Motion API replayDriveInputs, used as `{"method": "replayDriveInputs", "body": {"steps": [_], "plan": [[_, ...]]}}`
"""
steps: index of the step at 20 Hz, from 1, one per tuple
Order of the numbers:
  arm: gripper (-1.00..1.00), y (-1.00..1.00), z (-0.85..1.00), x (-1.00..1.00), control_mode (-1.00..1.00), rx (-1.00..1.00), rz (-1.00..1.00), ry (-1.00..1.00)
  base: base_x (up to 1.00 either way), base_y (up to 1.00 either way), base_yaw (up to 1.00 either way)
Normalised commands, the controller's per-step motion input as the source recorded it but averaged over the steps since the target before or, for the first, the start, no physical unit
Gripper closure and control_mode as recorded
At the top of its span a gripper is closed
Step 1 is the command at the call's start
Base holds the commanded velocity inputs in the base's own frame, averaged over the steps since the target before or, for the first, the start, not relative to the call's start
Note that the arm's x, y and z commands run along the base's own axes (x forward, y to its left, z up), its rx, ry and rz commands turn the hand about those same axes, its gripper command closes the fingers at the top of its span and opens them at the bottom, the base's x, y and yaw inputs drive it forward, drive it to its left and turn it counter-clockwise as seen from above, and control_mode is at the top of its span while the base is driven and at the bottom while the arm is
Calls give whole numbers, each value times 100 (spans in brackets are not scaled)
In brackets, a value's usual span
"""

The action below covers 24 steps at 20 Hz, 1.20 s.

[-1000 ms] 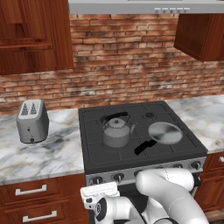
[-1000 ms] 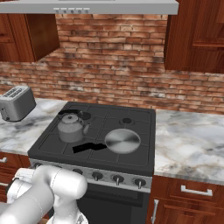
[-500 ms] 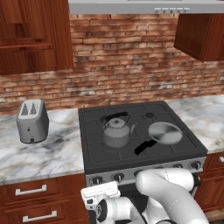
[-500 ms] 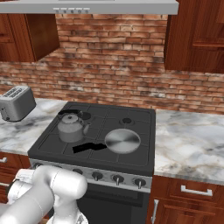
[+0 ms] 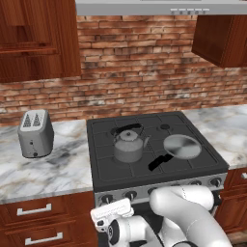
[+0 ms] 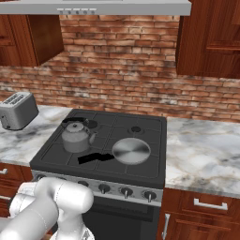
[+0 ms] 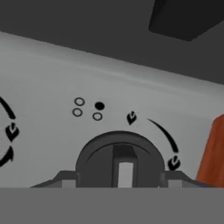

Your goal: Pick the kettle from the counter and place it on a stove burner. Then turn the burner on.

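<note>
The grey kettle stands upright on the front left of the black stove top, and it covers the stove burner beneath it. Low at the stove's front panel, my gripper faces a round dark knob. Its two fingertips press against the knob's left and right sides. Flame marks and a small burner diagram are printed on the grey panel around the knob. The white marble counter runs on both sides of the stove.
A silver round pan with a black handle sits on the front right burner. A grey toaster stands on the left counter. A row of knobs lines the stove front, with wooden drawers beside it.
</note>
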Motion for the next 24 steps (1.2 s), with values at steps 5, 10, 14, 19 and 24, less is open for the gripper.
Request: {"method": "replayDriveInputs", "body": {"steps": [5,10,14,19,24], "plan": [[100,1,0,0,-100,-20,21,0,0,0,0],[100,5,8,0,-100,-22,25,3,0,0,0],[100,11,19,0,-100,-20,28,9,0,0,0],[100,14,24,0,-100,-18,29,11,0,0,0],[100,16,27,0,-100,-19,30,10,0,0,0]]}}
